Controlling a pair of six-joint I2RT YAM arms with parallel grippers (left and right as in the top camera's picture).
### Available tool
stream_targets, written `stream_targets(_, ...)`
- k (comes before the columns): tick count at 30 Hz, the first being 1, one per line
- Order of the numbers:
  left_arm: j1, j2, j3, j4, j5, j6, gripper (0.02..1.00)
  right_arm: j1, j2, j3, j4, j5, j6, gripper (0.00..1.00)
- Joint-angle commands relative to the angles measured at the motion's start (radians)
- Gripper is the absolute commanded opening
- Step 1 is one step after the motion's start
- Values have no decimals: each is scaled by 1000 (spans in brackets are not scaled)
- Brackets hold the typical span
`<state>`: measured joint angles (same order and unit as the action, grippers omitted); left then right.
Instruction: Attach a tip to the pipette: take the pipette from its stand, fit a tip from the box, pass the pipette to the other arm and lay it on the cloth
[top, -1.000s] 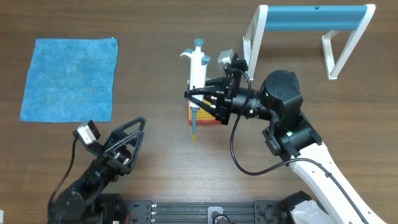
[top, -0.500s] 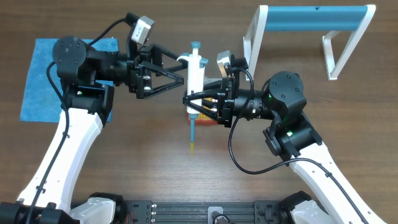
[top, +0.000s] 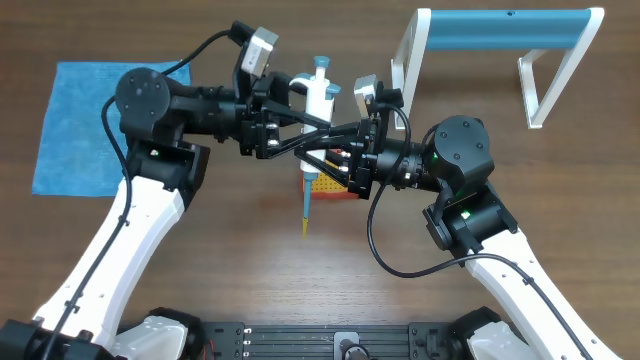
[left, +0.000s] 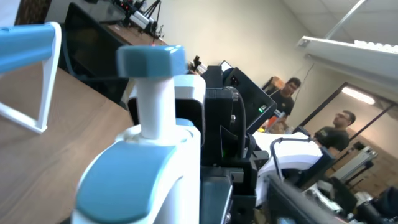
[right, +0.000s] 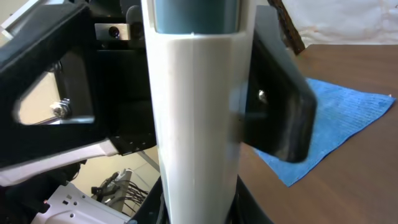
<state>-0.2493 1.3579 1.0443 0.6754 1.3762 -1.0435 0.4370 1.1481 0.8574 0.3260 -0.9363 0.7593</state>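
A white pipette with a blue plunger and a yellow tip hangs upright above the table's middle. My right gripper is shut on its lower body, coming in from the right. From the left, my left gripper closes on the upper body just below the plunger. The pipette's head looms close in the left wrist view. Its white barrel stands between the left gripper's black fingers in the right wrist view. The blue cloth lies flat at the far left.
The orange tip box sits on the table under the right gripper, mostly hidden. A white stand with a blue bar stands at the back right. The cloth also appears beyond the barrel.
The left arm rose from the table's front to the pipette. Half a second ago its fingers stood wide open beside it; now they have moved right and are closing around the body.
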Motion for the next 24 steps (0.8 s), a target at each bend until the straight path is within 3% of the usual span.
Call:
stream_targets(1,-6,6,22,3,-37,6,297,-1,-3,11,9,8,7,77)
stream_targets(2,-6,6,22,3,-37,6,183,-1,-3,11,9,8,7,75)
stream_targets(6,-6,6,22,3,-37,6,36,-1,-3,11,9,8,7,77)
stream_targets(8,-6,6,22,3,-38,6,27,-1,-3,11,9,8,7,82)
stream_targets(9,-6,6,22,3,-38,7,27,-1,-3,11,9,8,7,148)
stream_targets(11,-6,6,22,3,-37,13,27,-1,-3,11,9,5,6,627)
stream_targets(12,-6,6,22,3,-37,19,27,-2,-3,11,9,-20,-14,761)
stream_targets(14,12,6,22,3,-37,32,27,-27,-5,11,-46,-87,-58,772)
stream_targets(16,77,6,22,3,-37,32,27,-85,-10,11,-209,-121,-169,774)
stream_targets(19,139,6,22,2,-6,32,27,-166,-29,11,-224,-204,-197,774)
stream_targets(21,171,6,22,-6,15,32,25,-322,-87,11,-224,-309,-196,776)
stream_targets(23,185,6,22,-6,16,34,25,-451,-148,11,-225,-341,-222,776)
stream_targets(24,193,6,22,-6,15,51,25,-518,-193,11,-248,-332,-301,776)
